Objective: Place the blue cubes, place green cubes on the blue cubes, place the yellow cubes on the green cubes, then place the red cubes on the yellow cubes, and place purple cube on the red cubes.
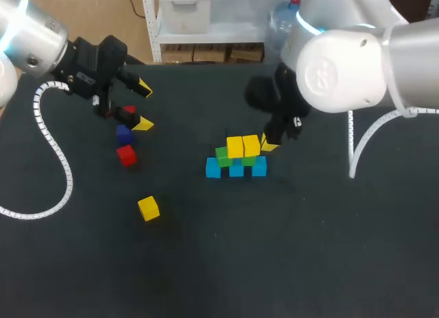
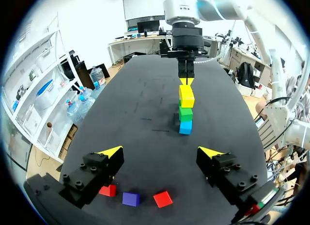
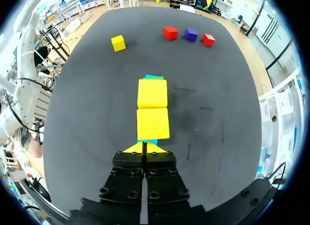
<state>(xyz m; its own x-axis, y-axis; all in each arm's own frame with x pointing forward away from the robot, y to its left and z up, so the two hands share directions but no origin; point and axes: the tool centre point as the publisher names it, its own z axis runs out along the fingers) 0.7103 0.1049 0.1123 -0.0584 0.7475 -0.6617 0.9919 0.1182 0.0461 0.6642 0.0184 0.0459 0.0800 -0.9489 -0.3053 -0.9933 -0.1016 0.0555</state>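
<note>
Right gripper: fingers pressed together, holding nothing, tips right at the near end of the stack, beside the closest of the two yellow cubes on top. Below those, green cubes, then a row of three blue cubes on the table.

Left gripper: spread wide and empty, well apart from the stack. Under it sit two red cubes with the purple cube between them, in a line, none touched. The loose yellow cube lies on its own, away from the stack, nearer than the reds.

Handling (judgement):
- The cubes look small, rigid and light, with flat faces.
- Pinch two opposite side faces, centred, from above.
- The layers just rest on each other, so a sideways nudge could shift the row. Release straight up.
- The loose yellow one probably goes next, before the reds.

Views:
- Head view alone shows the blue row is three wide, but the purple cube reads as dark blue there.
- Left wrist view sees the stack end-on as one column, blue, green, yellow, with the right gripper just behind it.
- Right wrist view looks down on the yellow tops, and only slivers of green and blue show.
- Right wrist view is the one that shows its fingers meeting.
</note>
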